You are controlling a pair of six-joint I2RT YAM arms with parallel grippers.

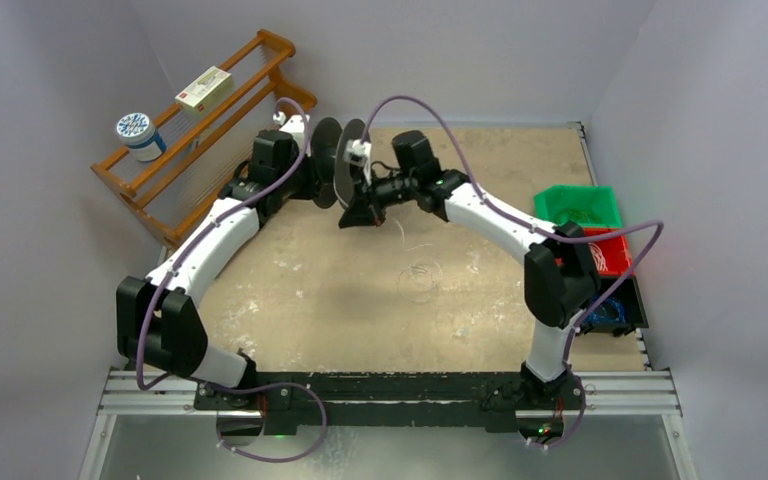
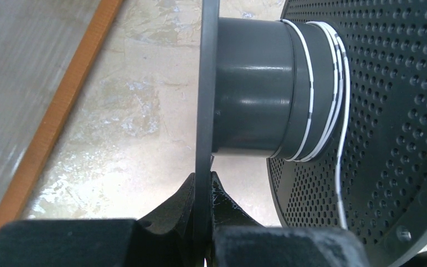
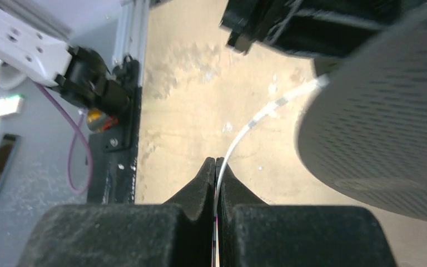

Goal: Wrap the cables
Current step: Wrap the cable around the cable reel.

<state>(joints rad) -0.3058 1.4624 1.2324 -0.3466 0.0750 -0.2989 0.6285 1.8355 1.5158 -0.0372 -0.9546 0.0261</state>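
Left claw (image 1: 315, 185): top view, clamped on flange (image 1: 324, 162) of spool (image 1: 352, 170), far mid-table.
Right claw (image 1: 352, 215): tight shut, beside spool.
Green bin (image 1: 570, 190), red bin (image 1: 625, 250): right edge; contents unclear.
Cable (image 2: 310, 94): left wrist, coils round hub (image 2: 250, 89), axis sideways.
Cable (image 3: 239, 133): right wrist, pinched in right claw, runs up-right to spool.

Pale lilac-grey walls (image 1: 40, 100) close three sides. Table (image 1: 310, 300) tan, scuffed, flecked white. Wooden rack (image 1: 260, 57) at 10 o'clock against the left wall, carrying a box (image 1: 205, 88) and a round tub (image 1: 138, 135). Green bin (image 1: 577, 203) and red bin (image 1: 615, 255) at 3 o'clock. Metal rail (image 1: 400, 395) at 6. Light even, shadows soft.
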